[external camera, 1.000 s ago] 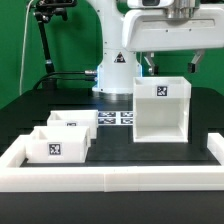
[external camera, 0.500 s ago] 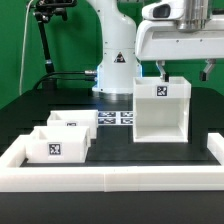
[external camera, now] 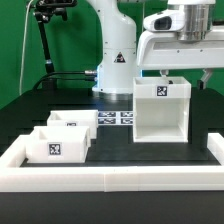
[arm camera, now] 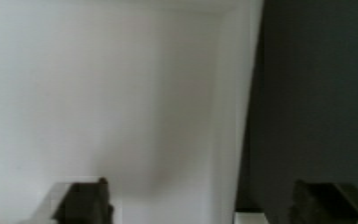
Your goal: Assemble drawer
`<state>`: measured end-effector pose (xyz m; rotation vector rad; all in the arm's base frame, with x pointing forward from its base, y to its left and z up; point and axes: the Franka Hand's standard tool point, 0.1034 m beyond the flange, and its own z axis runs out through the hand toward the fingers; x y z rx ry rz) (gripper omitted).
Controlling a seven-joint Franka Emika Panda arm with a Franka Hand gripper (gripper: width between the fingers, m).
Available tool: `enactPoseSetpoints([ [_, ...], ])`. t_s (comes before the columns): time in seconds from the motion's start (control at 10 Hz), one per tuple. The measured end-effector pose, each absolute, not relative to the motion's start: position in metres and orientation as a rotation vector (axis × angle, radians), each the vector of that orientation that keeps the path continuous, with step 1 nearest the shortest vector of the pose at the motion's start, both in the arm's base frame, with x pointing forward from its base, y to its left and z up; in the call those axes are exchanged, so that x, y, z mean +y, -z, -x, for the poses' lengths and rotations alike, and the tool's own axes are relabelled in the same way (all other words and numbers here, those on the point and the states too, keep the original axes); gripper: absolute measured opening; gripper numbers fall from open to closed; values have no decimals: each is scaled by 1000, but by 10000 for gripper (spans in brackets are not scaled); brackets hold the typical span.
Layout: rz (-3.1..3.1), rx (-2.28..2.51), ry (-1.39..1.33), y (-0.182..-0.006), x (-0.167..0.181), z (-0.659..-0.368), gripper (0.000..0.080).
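The tall white drawer housing (external camera: 160,112) stands upright right of centre, its tagged face and open front toward the camera. Two small white open-topped trays sit at the exterior view's left: the front tray (external camera: 55,147) and the back tray (external camera: 72,122). My gripper (external camera: 183,78) straddles the housing's top right side, open and empty. In the wrist view my gripper (arm camera: 197,205) straddles the edge of the housing's white surface (arm camera: 123,100), one dark finger (arm camera: 82,202) over the white and the other over the dark table (arm camera: 318,90).
A low white border wall (external camera: 110,180) runs along the front and sides of the black table. The marker board (external camera: 118,118) lies flat behind the trays. The robot base (external camera: 115,65) stands at the back, a black stand (external camera: 45,40) at far left.
My gripper has come down toward the housing's top and shifted a little to the exterior view's right. The housing and both trays have not moved.
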<state>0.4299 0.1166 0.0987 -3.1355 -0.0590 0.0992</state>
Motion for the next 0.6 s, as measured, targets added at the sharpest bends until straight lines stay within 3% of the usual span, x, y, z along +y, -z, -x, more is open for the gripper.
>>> enactPoseSetpoints([
  [0.2, 3135, -60, -99, -99, 117, -430, 237],
  [0.3, 3135, -60, -99, -99, 117, -430, 237],
  [0.4, 3135, -60, -99, -99, 117, -430, 101],
  [0.5, 3135, -61, -98, -99, 117, -430, 101],
  [0.6, 3135, -61, -98, -99, 117, -430, 38],
])
